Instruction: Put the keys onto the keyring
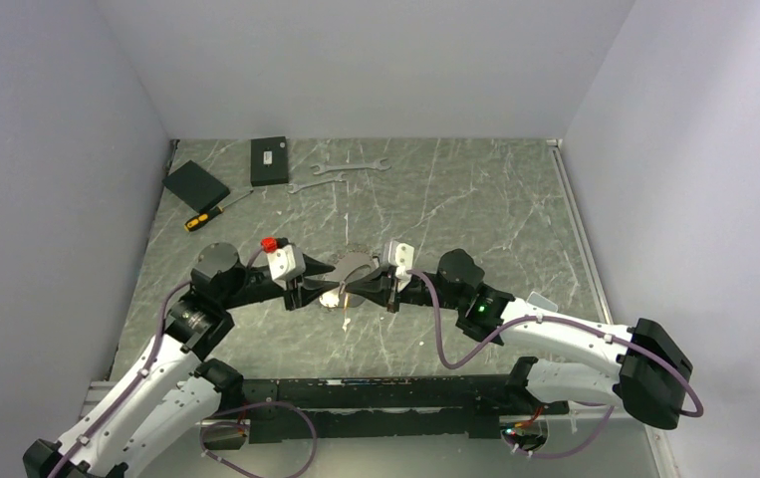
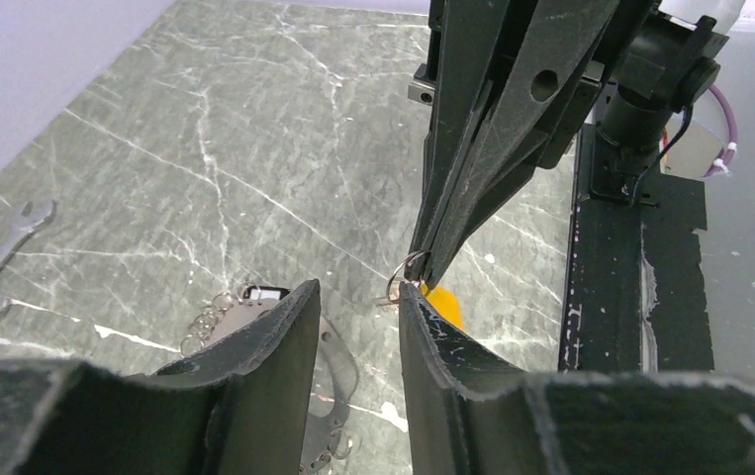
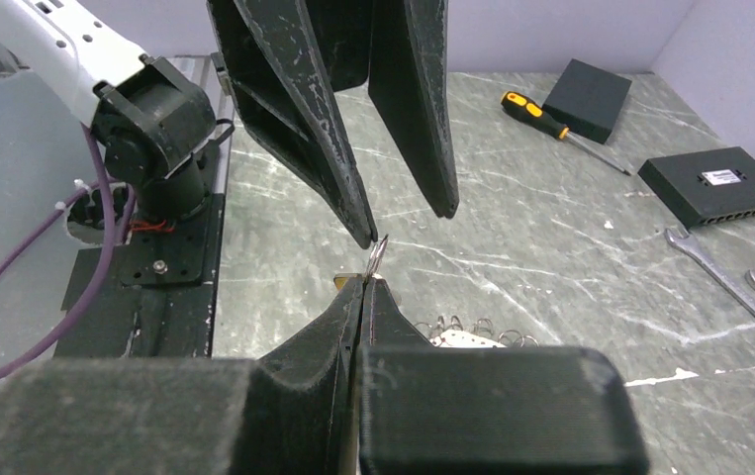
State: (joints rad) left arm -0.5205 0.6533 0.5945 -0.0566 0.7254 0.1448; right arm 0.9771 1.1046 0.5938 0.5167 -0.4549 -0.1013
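Observation:
My right gripper (image 3: 365,282) is shut on the small silver ring (image 3: 378,255) of a brass-yellow key (image 2: 444,303) and holds it above the table. That key is mostly hidden behind a finger. My left gripper (image 2: 358,289) is open and empty. It faces the right gripper (image 2: 424,272), and one of its fingertips (image 2: 408,294) is right at the small ring (image 2: 405,269). The keyring (image 2: 331,348), silvery with small loops along its rim, lies on the table under both grippers. It also shows in the top view (image 1: 354,264) and in the right wrist view (image 3: 472,332).
Two silver wrenches (image 1: 353,167) lie at the back of the table, and they show in the right wrist view (image 3: 724,272). A yellow-handled screwdriver (image 1: 206,216) and two black boxes (image 1: 196,184) (image 1: 269,160) sit back left. White walls close in the table.

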